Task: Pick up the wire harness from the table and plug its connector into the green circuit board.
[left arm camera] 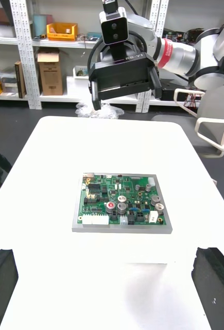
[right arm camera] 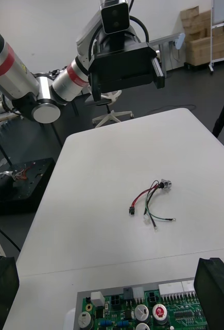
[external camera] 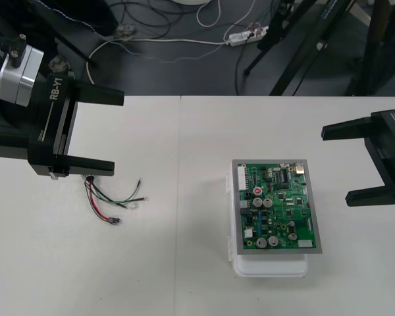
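Your left gripper is the closer one, fingers spread wide. The wire harness lies on the table at its 6 o'clock, running roughly 11-to-5. The right gripper, also spread, sits at 2 o'clock of the green circuit board.

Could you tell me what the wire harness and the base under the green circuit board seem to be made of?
Wire harness: thin wires in red, black and green sheathing, probably plastic; its small black plug looks like matte plastic, its round socket glints like metal. Base: smooth, plain white, likely plastic.
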Robot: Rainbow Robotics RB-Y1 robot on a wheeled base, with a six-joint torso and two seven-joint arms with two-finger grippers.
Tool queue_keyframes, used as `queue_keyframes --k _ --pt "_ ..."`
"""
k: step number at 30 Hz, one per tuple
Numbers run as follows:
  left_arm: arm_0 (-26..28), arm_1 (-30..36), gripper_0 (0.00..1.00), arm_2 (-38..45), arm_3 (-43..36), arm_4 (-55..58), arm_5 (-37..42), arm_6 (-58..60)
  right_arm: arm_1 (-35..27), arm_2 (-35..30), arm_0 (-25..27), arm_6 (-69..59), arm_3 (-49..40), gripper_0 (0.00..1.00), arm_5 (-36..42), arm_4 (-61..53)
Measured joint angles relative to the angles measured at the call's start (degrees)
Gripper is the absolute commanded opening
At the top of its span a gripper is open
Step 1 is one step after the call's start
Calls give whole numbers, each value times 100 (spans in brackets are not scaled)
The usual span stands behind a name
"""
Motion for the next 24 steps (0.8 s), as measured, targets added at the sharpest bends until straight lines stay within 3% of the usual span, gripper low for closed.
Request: queue_keyframes --k 24 --pt "0 0 100 0 0 0 0 0 0 0 0 0 0 100 0 0"
